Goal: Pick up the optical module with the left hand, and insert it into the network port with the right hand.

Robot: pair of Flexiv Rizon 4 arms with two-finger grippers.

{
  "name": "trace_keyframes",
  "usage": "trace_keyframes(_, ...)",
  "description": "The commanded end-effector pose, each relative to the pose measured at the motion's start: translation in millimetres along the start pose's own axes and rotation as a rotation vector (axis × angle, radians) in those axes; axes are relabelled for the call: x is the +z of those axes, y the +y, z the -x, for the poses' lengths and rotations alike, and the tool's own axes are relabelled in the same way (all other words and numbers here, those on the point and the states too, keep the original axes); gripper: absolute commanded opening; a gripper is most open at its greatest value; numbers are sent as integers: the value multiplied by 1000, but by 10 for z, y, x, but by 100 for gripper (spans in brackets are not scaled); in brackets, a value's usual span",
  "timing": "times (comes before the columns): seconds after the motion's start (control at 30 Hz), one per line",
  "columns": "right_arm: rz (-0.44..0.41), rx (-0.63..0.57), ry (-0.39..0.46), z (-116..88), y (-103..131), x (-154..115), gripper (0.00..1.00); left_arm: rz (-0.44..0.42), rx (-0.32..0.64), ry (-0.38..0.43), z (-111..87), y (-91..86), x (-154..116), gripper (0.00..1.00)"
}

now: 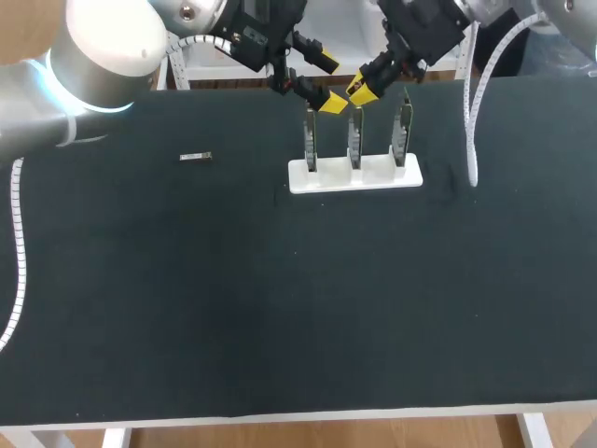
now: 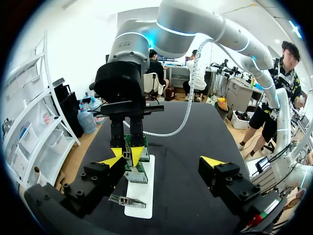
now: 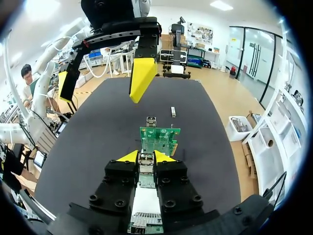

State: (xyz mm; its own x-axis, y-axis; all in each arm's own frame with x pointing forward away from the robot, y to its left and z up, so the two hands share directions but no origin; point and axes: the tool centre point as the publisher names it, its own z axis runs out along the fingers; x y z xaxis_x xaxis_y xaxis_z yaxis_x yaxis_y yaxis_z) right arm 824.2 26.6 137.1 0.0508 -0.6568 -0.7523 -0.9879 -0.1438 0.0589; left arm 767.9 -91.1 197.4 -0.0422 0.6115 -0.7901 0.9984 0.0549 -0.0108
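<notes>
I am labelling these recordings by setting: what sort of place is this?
Probably a robotics lab bench for electronics assembly. Two robot arms hang over a black table, a white holder keeps three circuit boards upright, and the right gripper is shut on an optical module.

1. There is one table (image 1: 280,308). It is black.
2. There is one white base (image 1: 354,175) on the table.
3. There are three boards standing in the base: a first board (image 1: 312,140), a second board (image 1: 354,142) and a third board (image 1: 401,138).
4. There are two small metal modules: one loose module (image 1: 196,157) lying on the table, and one held module (image 3: 146,158).
5. There are two arms: the left arm (image 1: 93,56) and the right arm (image 1: 560,14).
6. There are two grippers, one on each arm: the left gripper (image 1: 328,82) and the right gripper (image 1: 362,91).
7. There are four yellow tips (image 1: 331,103), two on each gripper.
</notes>
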Motion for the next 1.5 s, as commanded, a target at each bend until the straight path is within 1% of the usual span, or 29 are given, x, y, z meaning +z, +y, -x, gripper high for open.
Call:
trace_keyframes(0.03, 116, -1, -9, -12, -74, -16, 100, 4, -3, 3, 5, -13, 1, 100)
trace_keyframes(0.77, 116, -1, -9, -12, -74, -16, 100, 4, -3, 3, 5, -13, 1, 100)
trace_keyframes(0.93, 88, -26, -25, 80, -30, -102, 100, 4, -3, 3, 5, -13, 1, 100)
trace_keyframes(1.13, 50, -55, -9, 183, -4, -258, 100, 4, -3, 3, 5, -13, 1, 100)
trace_keyframes(1.33, 35, -83, 8, 294, 31, -343, 100, 4, -3, 3, 5, -13, 1, 100)
trace_keyframes(1.47, 34, -82, 14, 302, 33, -349, 100, 4, -3, 3, 5, -13, 1, 100)
trace_keyframes(1.5, 34, -82, 14, 302, 33, -349, 48, 4, -3, 3, 5, -13, 1, 100)
